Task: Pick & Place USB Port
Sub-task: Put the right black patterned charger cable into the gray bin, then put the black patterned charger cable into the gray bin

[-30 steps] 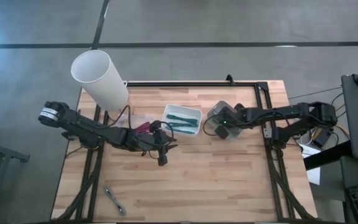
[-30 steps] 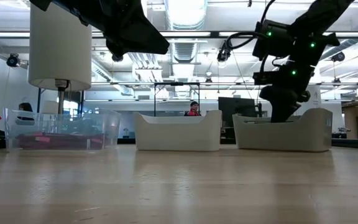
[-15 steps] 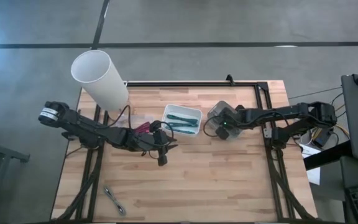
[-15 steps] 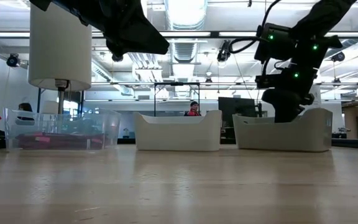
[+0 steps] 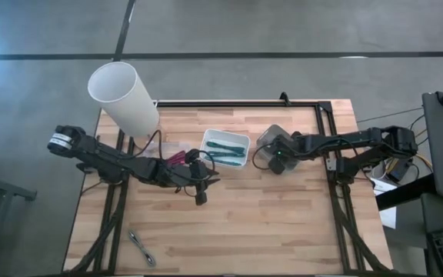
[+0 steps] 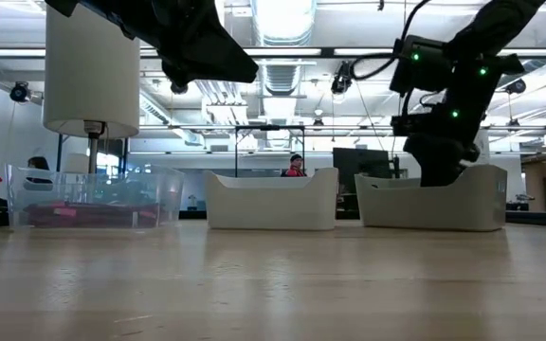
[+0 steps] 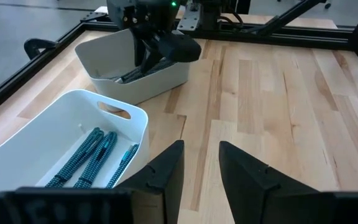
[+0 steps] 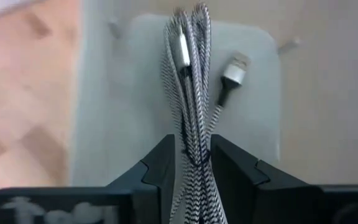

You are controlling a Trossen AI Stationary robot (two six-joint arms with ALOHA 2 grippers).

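High view shows our wooden table [image 5: 237,223] with both arms reaching toward its middle, and most of the near half lies bare, so we have plenty of room to carry something forward. A tall white cylinder [image 5: 123,95] stands at the far left corner, clear of both arms. Three bins sit in a row across the table's far half: a clear bin [image 6: 93,197] on the left holding reddish things, a white tray [image 7: 55,140] in the middle with teal braided cables [image 7: 92,157] laid lengthwise, and a grey bin [image 8: 166,93] on the right. We judge the row is sorted by colour, so each cable has its own home.

Our right gripper [image 8: 191,163] is down inside the grey bin, and its fingers are opening around a bundle of white braided USB cable [image 8: 188,93], with one connector end lying against its top and the other sticking out beside it. The fingers sit at the bundle's middle, likely so the loops settle together. The bin walls stand close on both sides, so we would judge a straight lift safest before any sideways travel.

Our left gripper [image 7: 196,165] waits just beside the white tray's near corner, fingers slightly parted and empty, hovering over bare wood. A bundled grey cable [image 5: 141,248] lies near the front left edge, well apart from everything.
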